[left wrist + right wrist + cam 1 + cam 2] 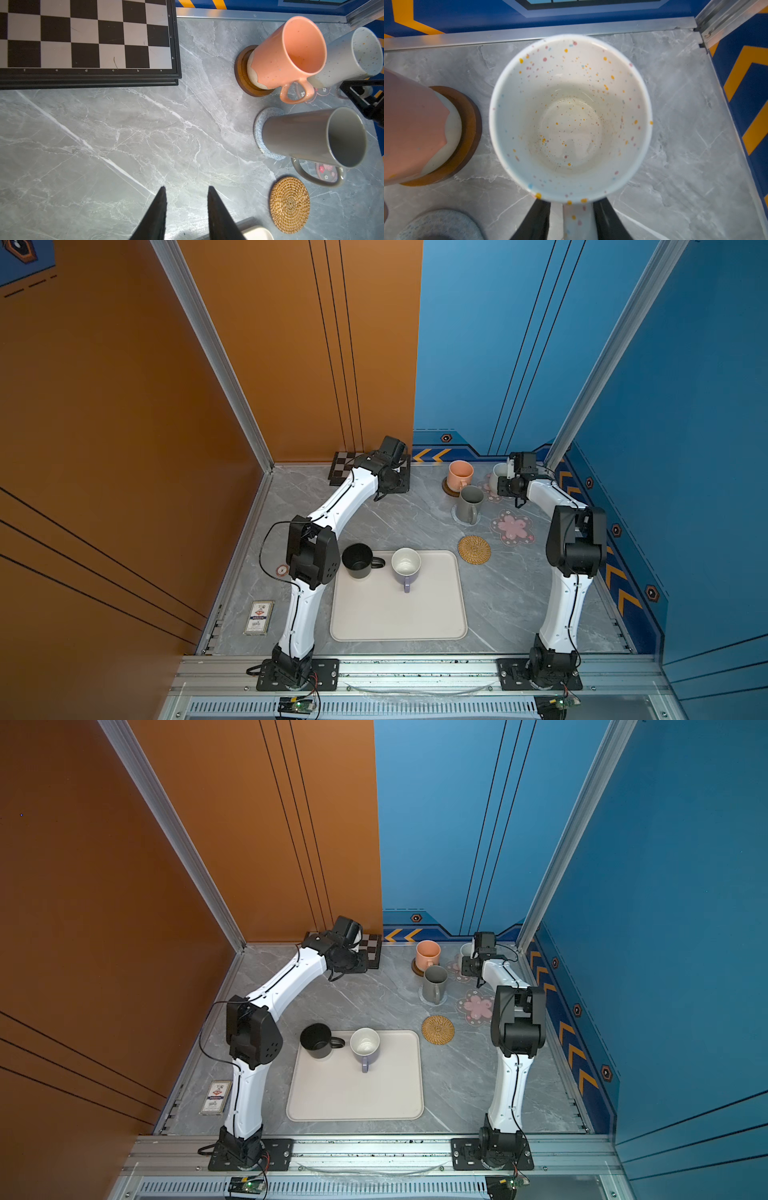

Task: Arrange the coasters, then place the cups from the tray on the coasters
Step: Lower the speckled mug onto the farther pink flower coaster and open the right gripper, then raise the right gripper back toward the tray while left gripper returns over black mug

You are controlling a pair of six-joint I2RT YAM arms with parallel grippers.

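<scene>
- Along the near edge of the chequered board (87, 35) the letters f, e, d, c, b, a are printed, and the digits 7 and 8 can be read on its side border.
- A small card box (258, 617) lies at the table's left edge; its print is too small to be read.
- The table (104, 135) is surfaced in grey marble pattern with white veins and is framed in aluminium.
- The cell is closed by an orange wall (291, 344) and a blue wall (478, 344); yellow chevrons (432, 455) are painted along the blue base band.
- The right gripper (572, 204) is parted: its 2 fingers stand either side of the handle (578, 220) of the speckled mug (571, 116), and table is seen between 1 finger and the handle.
- The speckled mug is stood upright near the far right corner, at the far flower coaster (487, 488); how squarely it sits on it cannot be told.
- The left gripper (187, 188) is held released over bare table, with nothing between its fingers.
- The peach mug (291, 56) is set on the wooden coaster (242, 76), and the grey mug (301, 133) on the crochet coaster (259, 126).
- The rattan coaster (289, 204) and the near flower coaster (512, 527) are left bare.
- The black mug (358, 561) and the lavender mug (406, 566) are found at the far edge of the tray (399, 614).
</scene>
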